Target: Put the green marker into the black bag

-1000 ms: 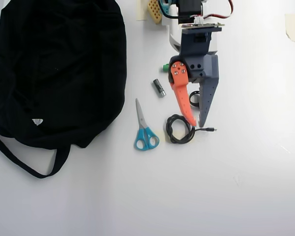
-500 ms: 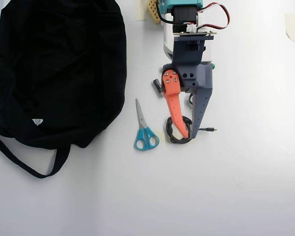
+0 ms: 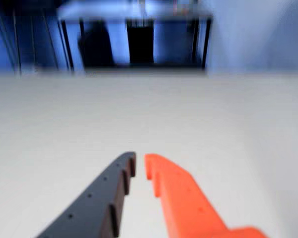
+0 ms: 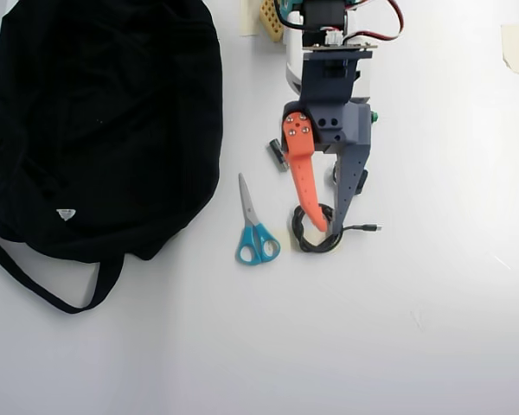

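Green marker [image 4: 374,116] is mostly hidden under the hand's body in the overhead view. Only a small green end is seen at the body's right edge, well apart from the black bag [image 4: 104,112]. The bag is laid slumped at the far left of the surface [image 4: 432,303], its strap trailing below; no opening can be made out. Blue-handled scissors [image 4: 255,233] are placed between the bag and the arm. A short battery [image 4: 278,153] is half covered by the hand's left edge. The hand [image 4: 328,229] is pointed down the picture, its fingers almost pressed together and empty, the tips over a coiled black cable [image 4: 307,238]. It is judged to be overshooting the marker, so no grasp has been made yet.

In the wrist view the hand [image 3: 139,166] is shown with a narrow slit between the tips and nothing pinched. Bare surface is seen ahead, with a blue-lit room beyond it; marker, cable and bag are all missing there.
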Motion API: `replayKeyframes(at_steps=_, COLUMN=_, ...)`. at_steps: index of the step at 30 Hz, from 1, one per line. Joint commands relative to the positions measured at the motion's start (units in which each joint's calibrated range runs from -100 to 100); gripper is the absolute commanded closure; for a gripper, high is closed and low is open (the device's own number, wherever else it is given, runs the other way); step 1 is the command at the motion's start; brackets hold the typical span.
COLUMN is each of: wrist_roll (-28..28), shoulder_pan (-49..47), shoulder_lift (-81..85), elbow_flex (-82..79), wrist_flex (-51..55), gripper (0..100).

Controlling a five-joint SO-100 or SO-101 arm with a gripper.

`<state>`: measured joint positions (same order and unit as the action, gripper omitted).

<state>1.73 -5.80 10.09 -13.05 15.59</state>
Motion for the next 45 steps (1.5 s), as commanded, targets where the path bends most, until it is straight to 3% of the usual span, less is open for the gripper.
replayKeyframes(at_steps=1, wrist_roll=0.26, shoulder_pan=-0.55, shoulder_lift=9.58, elbow_flex=-4.11, wrist_flex=11.80, gripper=98)
replayKeyframes(at_steps=12, wrist_roll=0.52, shoulder_pan=-4.59, shoulder_lift=13.23, elbow_flex=-4.20, wrist_flex=53.49, gripper=97)
replayKeyframes(at_steps=22, wrist_roll=10.69, shoulder_pan=-5.41, shoulder_lift=13.23, elbow_flex=-4.20, wrist_flex=74.34, gripper=98)
replayKeyframes(at_steps=34, wrist_roll=11.69, shoulder_pan=-10.20, shoulder_lift=13.23, elbow_flex=1.37, wrist_flex=83.21, gripper=97)
replayKeyframes(at_steps=45, wrist_roll=27.21, shoulder_pan=-10.43, shoulder_lift=13.23, elbow_flex=0.20, wrist_flex=83.47, gripper=98)
